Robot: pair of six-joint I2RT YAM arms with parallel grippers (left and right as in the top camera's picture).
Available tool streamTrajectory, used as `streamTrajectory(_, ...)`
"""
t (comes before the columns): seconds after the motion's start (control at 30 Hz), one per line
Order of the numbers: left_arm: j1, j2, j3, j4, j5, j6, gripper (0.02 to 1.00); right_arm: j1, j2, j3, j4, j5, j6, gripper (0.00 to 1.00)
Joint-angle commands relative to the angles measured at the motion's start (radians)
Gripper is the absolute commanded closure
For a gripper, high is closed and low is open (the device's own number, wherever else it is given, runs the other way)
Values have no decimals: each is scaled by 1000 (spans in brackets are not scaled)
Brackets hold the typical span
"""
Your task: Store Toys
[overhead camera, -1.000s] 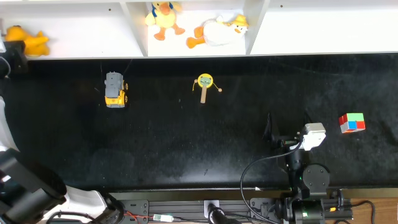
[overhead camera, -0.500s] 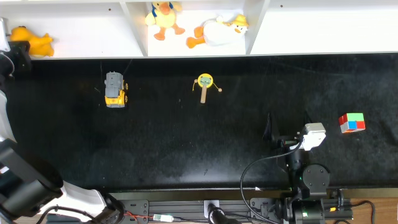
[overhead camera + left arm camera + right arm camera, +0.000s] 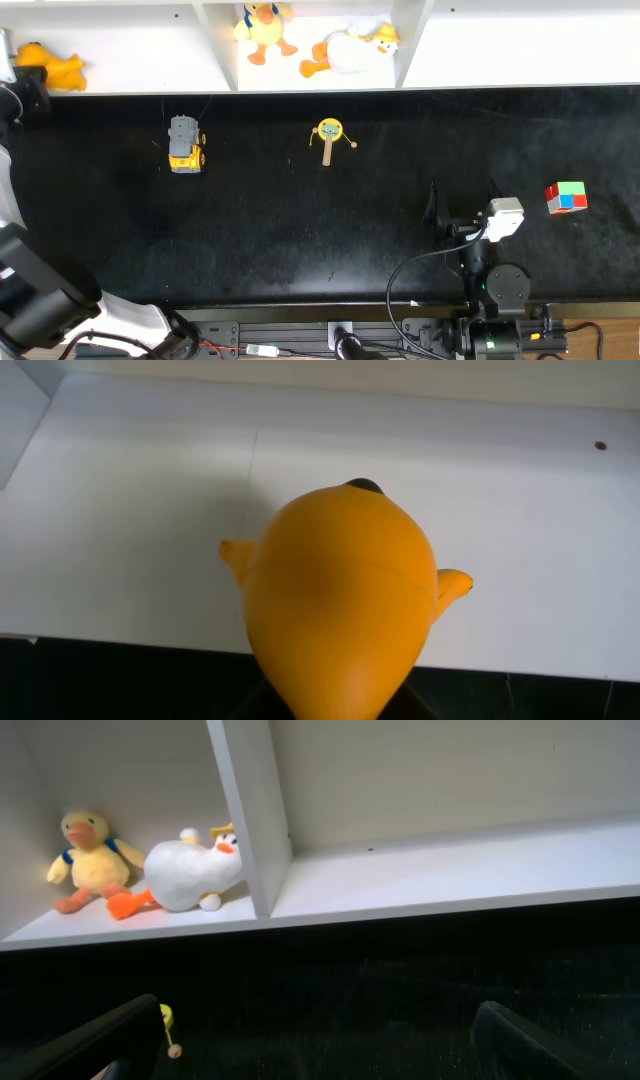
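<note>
Carrying arm: left gripper clamped on the orange toy, which hangs over the floor of the left compartment of the shelf.
Change: a second ago toy and gripper were slightly farther left; for the last half second nothing has moved.
Meaning: the toy looks delivered, and release is probably next.
Truck: on the black table, unstored.
Rattle: mid-table, unstored.
Middle compartment: yellow duck and white duck already in.
Right gripper: fingers wide apart, idle well above the table, unmoved.
Cube: far right, unstored.
</note>
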State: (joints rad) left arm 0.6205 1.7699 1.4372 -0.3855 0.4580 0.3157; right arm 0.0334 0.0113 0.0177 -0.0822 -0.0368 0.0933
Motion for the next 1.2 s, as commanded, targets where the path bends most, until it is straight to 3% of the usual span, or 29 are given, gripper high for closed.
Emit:
streamTrajectory(0.03,-1,20,18,9,-26,-11,982,-1,-7,-13,5,4,4,5)
streamTrajectory(1.2,-33,90,18,75,-26,-40,972,-1,-7,-13,5,4,4,5)
